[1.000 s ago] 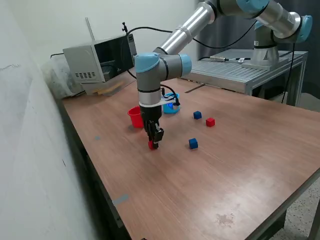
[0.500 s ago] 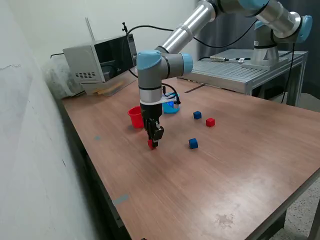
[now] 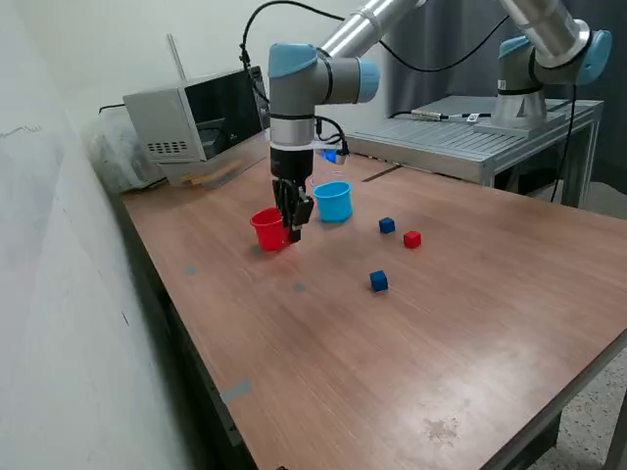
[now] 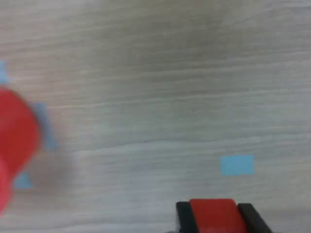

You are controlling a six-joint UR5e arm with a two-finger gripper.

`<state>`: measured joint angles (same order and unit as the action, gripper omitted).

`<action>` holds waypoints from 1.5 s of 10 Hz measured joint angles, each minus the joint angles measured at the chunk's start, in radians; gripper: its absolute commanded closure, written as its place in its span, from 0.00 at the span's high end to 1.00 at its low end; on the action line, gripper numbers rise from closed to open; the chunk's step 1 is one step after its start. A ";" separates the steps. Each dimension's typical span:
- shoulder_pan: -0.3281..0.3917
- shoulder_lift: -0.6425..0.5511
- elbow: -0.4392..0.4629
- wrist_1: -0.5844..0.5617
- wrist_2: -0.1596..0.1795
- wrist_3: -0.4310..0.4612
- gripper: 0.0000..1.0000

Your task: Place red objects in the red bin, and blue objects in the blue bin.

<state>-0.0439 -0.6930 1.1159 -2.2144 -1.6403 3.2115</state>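
My gripper (image 3: 293,230) is shut on a small red cube (image 4: 216,216) and holds it above the table, close beside the red cup (image 3: 266,229). In the wrist view the cube sits between my two black fingertips and the red cup (image 4: 14,141) shows as a blur at the edge. The light blue cup (image 3: 333,202) stands just beyond the red cup. A second red cube (image 3: 412,239) and two dark blue cubes (image 3: 387,226) (image 3: 378,281) lie on the table toward the exterior view's right.
A microwave-like box (image 3: 191,117) stands at the back of the wooden table (image 3: 411,352). A metal bench (image 3: 480,132) with a second arm's base lies behind on the exterior view's right. A small blue tape mark (image 4: 236,165) is on the tabletop.
My gripper lifted the red cube off the table and carried it back toward the red cup. The light blue cup, partly hidden behind the arm before, now shows fully.
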 measured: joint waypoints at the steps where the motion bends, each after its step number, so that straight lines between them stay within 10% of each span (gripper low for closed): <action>1: -0.021 -0.027 0.026 -0.002 -0.013 -0.004 0.00; 6: -0.140 -0.070 0.060 0.002 -0.084 -0.003 0.00; 15: -0.173 -0.067 0.104 0.007 -0.092 0.000 0.00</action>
<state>-0.2165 -0.7599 1.2200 -2.2071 -1.7321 3.2120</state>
